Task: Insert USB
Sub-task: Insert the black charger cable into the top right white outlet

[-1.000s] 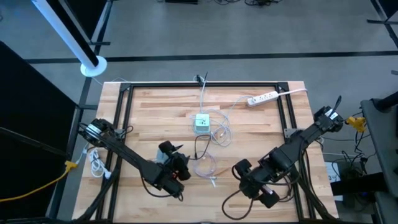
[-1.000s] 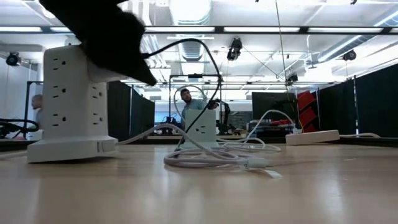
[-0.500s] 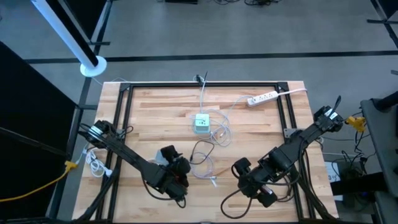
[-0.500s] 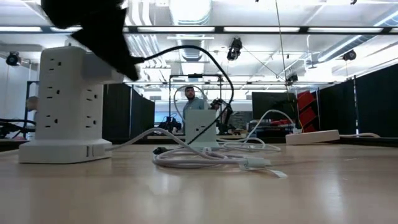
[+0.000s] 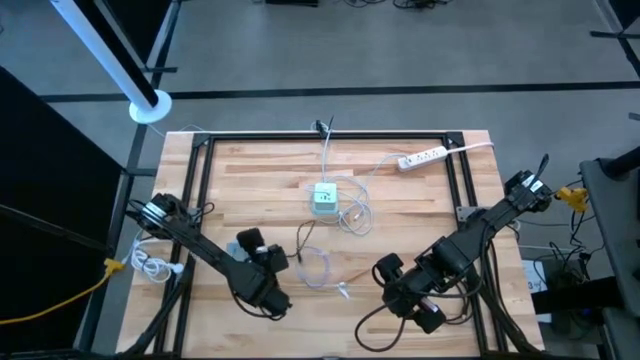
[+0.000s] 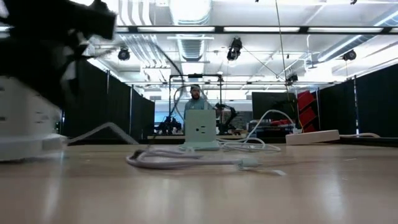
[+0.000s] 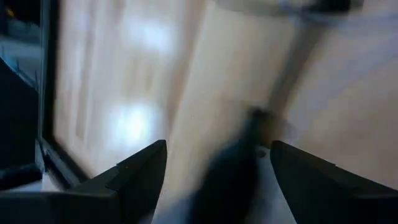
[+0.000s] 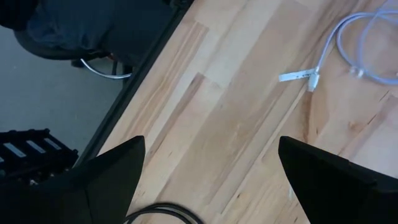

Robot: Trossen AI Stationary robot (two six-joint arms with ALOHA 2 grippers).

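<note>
1. The left end effector (image 5: 252, 252) is hovering over the near-left part of the wooden tabletop (image 5: 400, 215), with the white tower power strip (image 6: 25, 127) at it. Its fingers (image 7: 134, 180) are standing wide apart in the left wrist view, which is blurred. Whether they are clamping the tower is not clear from any view.
2. The tower is showing at the left edge of the low view, partly hidden by the dark arm above it.
3. The white USB cable (image 5: 318, 262) is lying in loose loops on the tabletop, just right of the left end effector and well left of the right one. Its plug end (image 8: 309, 77) is resting flat on the wood, touched by neither arm.
4. A small white charger cube (image 5: 324, 198) is sitting upright mid-table, beyond the cable loops, with a white lead running away toward the far edge.
5. A flat white power strip (image 5: 421, 157) is lying near the far-right corner.
6. The right end effector (image 5: 392, 282) is waiting over the near-right area, fingers (image 8: 106, 177) spread open and gripping nothing.
7. A person (image 6: 196, 94) is standing in the room behind the charger cube in the low view.
</note>
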